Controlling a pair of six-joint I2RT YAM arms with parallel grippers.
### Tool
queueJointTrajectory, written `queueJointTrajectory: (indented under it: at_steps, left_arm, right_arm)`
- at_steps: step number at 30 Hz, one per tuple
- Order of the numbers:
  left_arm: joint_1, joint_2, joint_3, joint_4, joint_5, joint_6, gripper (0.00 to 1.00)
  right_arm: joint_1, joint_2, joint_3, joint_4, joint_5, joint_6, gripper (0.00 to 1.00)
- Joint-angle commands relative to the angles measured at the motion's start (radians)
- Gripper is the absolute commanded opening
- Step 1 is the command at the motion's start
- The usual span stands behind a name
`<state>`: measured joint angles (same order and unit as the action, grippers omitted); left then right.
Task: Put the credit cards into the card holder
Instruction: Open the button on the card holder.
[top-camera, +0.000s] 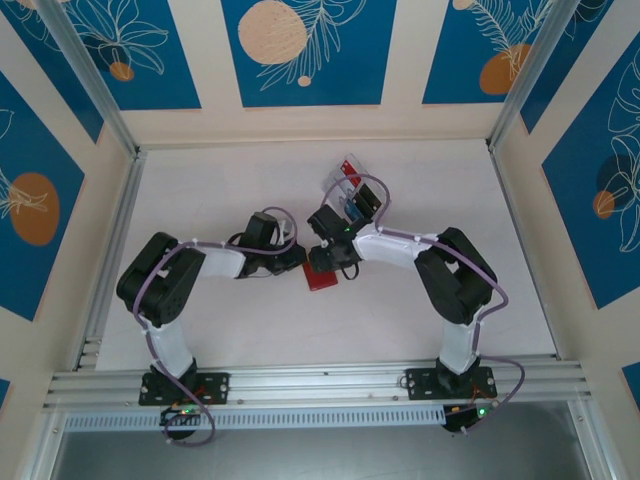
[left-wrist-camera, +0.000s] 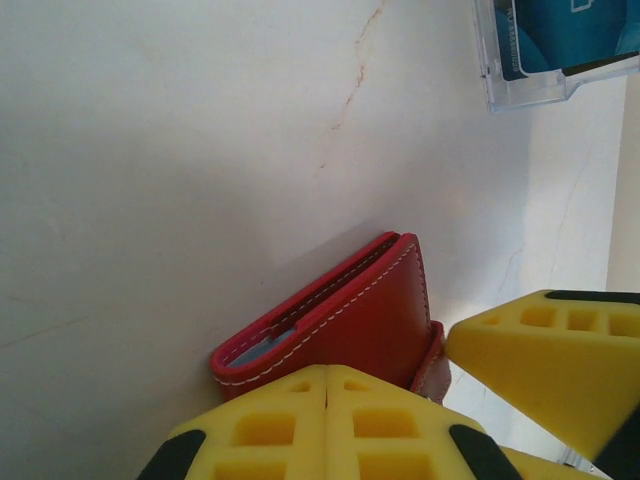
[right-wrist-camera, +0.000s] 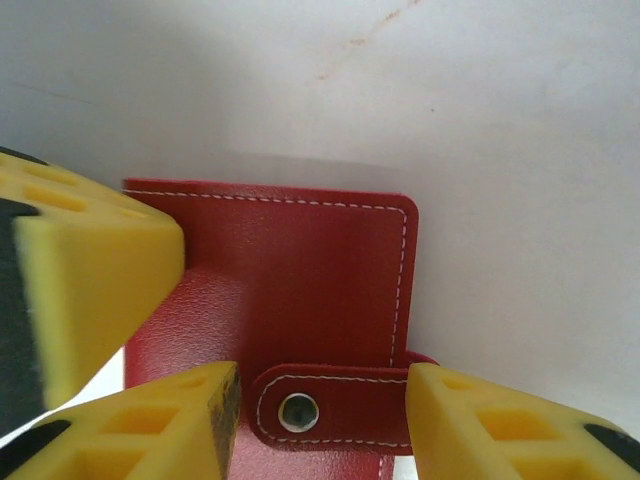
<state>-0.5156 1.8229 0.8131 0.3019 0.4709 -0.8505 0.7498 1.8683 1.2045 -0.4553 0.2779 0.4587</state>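
The red card holder (top-camera: 322, 278) lies folded on the white table, its snap tab (right-wrist-camera: 340, 405) fastened. My left gripper (left-wrist-camera: 328, 385) is shut with nothing between its fingers, and its tips rest at the holder's (left-wrist-camera: 370, 310) cover. My right gripper (right-wrist-camera: 322, 420) is open. One of its fingers stands on each side of the snap tab; the right finger touches the tab's fold, and a narrow gap shows at the left one. The credit cards (top-camera: 356, 196) stand in a clear tray behind the grippers. A blue one (left-wrist-camera: 560, 35) shows in the left wrist view.
The clear plastic tray (top-camera: 338, 180) sits just behind the right gripper, close to its wrist. Both arms meet over the table's middle. The right gripper's finger (left-wrist-camera: 560, 360) is beside the holder in the left wrist view. Aluminium rails edge the table.
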Motion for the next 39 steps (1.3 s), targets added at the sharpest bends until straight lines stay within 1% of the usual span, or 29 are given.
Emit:
queueJointTrajectory:
  at_steps: [1,7,11,13,15,18,19,20,22,25,27,29,31,33,34,36,38,39]
  left_arm:
    - [-0.004,0.027,-0.038,-0.043,-0.021,0.031,0.0]
    - [-0.004,0.042,-0.04,-0.041,-0.021,0.034,0.0]
    - [-0.005,0.044,-0.04,-0.035,-0.022,0.033,0.0]
    - [-0.006,0.042,-0.041,-0.036,-0.025,0.035,0.0]
    - [-0.005,0.042,-0.04,-0.045,-0.028,0.042,0.0]
    - [-0.006,0.041,-0.039,-0.062,-0.041,0.058,0.0]
    - [-0.005,0.042,-0.037,-0.068,-0.043,0.066,0.0]
    - [-0.006,0.042,-0.037,-0.072,-0.042,0.072,0.0]
    - [-0.006,0.043,-0.035,-0.068,-0.031,0.081,0.0]
    - [-0.007,0.045,-0.026,-0.076,0.001,0.099,0.0]
    - [-0.009,0.041,-0.026,-0.081,0.004,0.109,0.0]
    - [-0.011,0.038,-0.025,-0.084,0.006,0.117,0.0]
    - [-0.017,0.038,-0.019,-0.089,0.017,0.124,0.0]
    - [-0.026,0.036,-0.01,-0.093,0.029,0.133,0.0]
    - [-0.029,0.033,-0.004,-0.099,0.032,0.138,0.0]
    - [-0.041,0.029,0.01,-0.119,0.037,0.152,0.0]
    - [-0.047,0.026,0.017,-0.127,0.039,0.159,0.0]
    - [-0.048,0.024,0.019,-0.13,0.041,0.16,0.0]
  right_arm:
    - [0.018,0.019,0.027,-0.037,0.041,-0.027,0.49]
    - [0.056,0.034,0.026,-0.051,0.068,-0.049,0.5]
    - [0.069,0.05,0.024,-0.065,0.103,-0.057,0.42]
    - [0.069,0.049,0.02,-0.072,0.127,-0.056,0.34]
    - [0.069,0.037,0.018,-0.081,0.15,-0.058,0.22]
    - [0.068,-0.011,0.01,-0.085,0.149,-0.063,0.06]
    - [0.065,-0.032,0.007,-0.088,0.136,-0.063,0.0]
    - [0.059,-0.053,0.004,-0.087,0.116,-0.061,0.0]
    - [0.022,-0.104,-0.023,-0.07,0.03,-0.044,0.0]
    - [-0.078,-0.15,-0.067,-0.055,-0.125,0.01,0.0]
    - [-0.13,-0.167,-0.105,-0.03,-0.195,0.039,0.0]
    - [-0.159,-0.166,-0.13,-0.017,-0.227,0.056,0.0]
    - [-0.167,-0.147,-0.142,-0.017,-0.207,0.075,0.0]
    - [-0.173,-0.129,-0.153,-0.018,-0.166,0.122,0.21]
    - [-0.174,-0.137,-0.169,-0.004,-0.15,0.145,0.27]
    - [-0.168,-0.18,-0.209,0.037,-0.096,0.191,0.45]
    - [-0.145,-0.23,-0.217,0.037,-0.022,0.205,0.52]
    - [-0.128,-0.254,-0.209,0.026,0.019,0.203,0.53]
